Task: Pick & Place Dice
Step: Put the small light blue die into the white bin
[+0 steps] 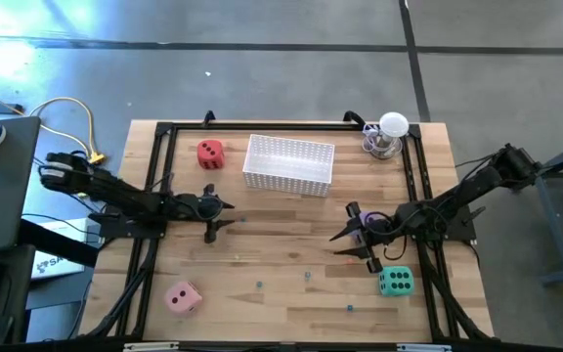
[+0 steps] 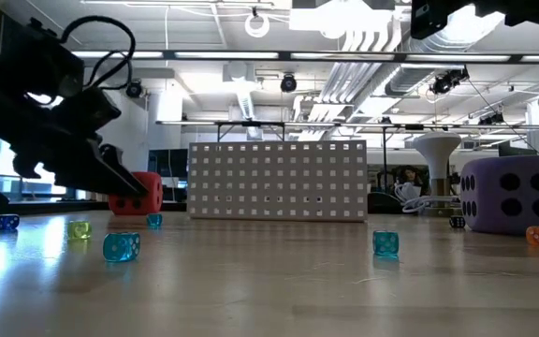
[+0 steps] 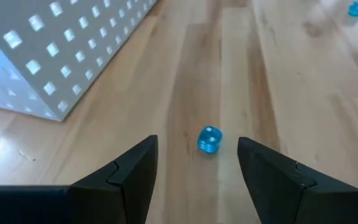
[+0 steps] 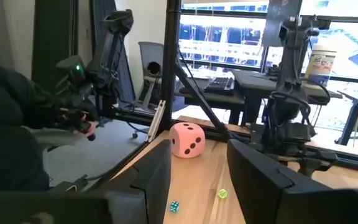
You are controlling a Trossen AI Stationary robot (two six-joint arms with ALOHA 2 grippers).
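Note:
My left gripper (image 3: 192, 150) is open and slants down over the wood. A small clear blue die (image 3: 209, 139) lies on the table just ahead of its fingertips, between them and untouched. My right gripper (image 4: 199, 153) is open, held level above the table's right half (image 1: 346, 225), with nothing between its fingers. The red die (image 1: 210, 154) rests left of the white perforated basket (image 1: 289, 163). The pink die (image 1: 182, 297) sits at the near left and the green die (image 1: 395, 283) at the near right. The purple die (image 2: 517, 192) stands on the table at the right of the low view.
Several small clear dice lie scattered on the wood, such as a blue one (image 2: 120, 246), another blue one (image 2: 385, 243) and a yellow one (image 2: 80, 229). A white-topped stand (image 1: 391, 134) is at the far right corner. Black frame rails (image 1: 160, 176) run along the sides. A person's sleeve (image 4: 5, 124) shows beyond the table.

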